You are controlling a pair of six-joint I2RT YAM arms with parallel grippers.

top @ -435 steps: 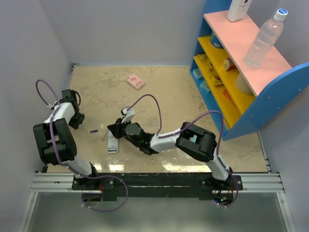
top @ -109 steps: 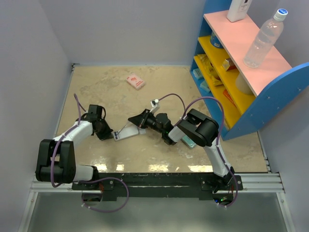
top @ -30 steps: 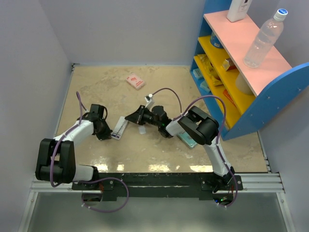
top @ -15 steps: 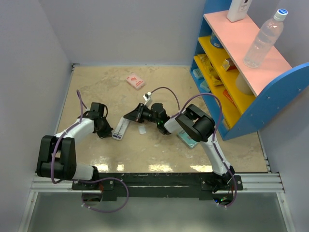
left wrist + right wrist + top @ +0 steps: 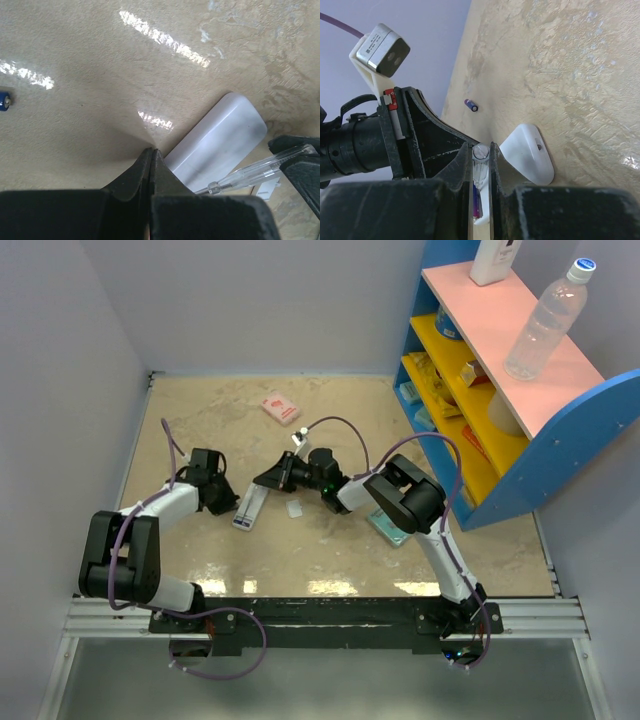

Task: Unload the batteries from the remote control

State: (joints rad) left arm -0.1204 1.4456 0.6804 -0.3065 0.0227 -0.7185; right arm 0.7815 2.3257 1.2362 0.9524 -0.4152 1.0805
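The remote control is a slim white bar lying on the tabletop; it also shows in the wrist views. My left gripper is shut and empty, its tips on the table against the remote's left edge. My right gripper is shut on a clear plastic screwdriver-like tool whose tip points down at the remote. A purple battery sits in the remote's open bay. Another battery lies loose on the table.
A small white cover piece lies just right of the remote. A pink packet is at the back and a teal flat box lies under the right arm. The blue shelf unit stands along the right side.
The left gripper has moved well to the right and the right one toward the far side, around the remote, which has turned a little. The left gripper has shut; the right has not opened or shut.
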